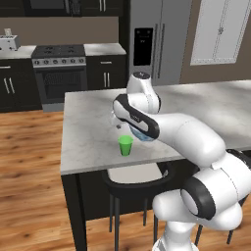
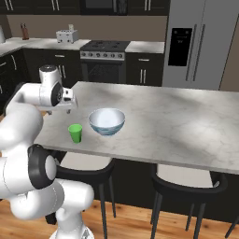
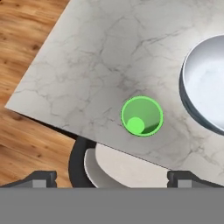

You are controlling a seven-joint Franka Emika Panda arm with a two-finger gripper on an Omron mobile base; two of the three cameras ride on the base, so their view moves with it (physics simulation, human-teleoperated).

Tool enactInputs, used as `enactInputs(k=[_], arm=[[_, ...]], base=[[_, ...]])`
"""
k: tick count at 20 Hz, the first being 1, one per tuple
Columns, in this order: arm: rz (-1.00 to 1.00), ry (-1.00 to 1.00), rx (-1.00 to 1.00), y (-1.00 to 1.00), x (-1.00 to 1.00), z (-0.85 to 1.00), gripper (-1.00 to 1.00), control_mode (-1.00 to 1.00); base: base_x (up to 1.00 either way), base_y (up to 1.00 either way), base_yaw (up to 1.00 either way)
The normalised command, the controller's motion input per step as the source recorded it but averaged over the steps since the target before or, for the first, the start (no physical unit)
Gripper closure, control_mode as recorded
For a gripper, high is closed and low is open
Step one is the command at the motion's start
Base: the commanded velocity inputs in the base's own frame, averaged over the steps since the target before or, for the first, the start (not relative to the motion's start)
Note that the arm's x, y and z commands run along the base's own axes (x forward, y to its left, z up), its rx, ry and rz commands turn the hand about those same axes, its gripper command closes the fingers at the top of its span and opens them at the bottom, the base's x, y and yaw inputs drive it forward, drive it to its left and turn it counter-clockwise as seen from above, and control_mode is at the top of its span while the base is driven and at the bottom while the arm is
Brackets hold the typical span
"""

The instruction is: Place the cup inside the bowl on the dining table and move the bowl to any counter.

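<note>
The tool (image 3: 112, 176), fingers spread wide and empty, points down over the upright cup (image 3: 141, 116) beside the bowl (image 3: 205, 87).

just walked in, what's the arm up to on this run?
The arm hangs over the near corner of the dining table with its gripper open and empty, looking down on the cup. The cup stands upright near the table edge, beside the bowl but not touching it, and the bowl has nothing in it. Nothing is grasped yet, so the cup is not in the bowl and the bowl is not on a counter. A stool sits just below that edge.
</note>
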Motion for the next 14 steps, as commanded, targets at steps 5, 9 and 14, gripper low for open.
enactInputs(k=[5,9,14], arm=[[0.05,0.0,0.0,0.0,0.01,-0.2,-1.0,-1.0],[0.04,0.0,-0.03,0.0,0.0,-0.04,-1.0,-1.0],[0.03,0.0,-0.03,0.0,0.0,0.0,-1.0,-1.0]], base=[[0.0,0.0,0.0],[0.0,0.0,0.0],[0.0,0.0,0.0]])
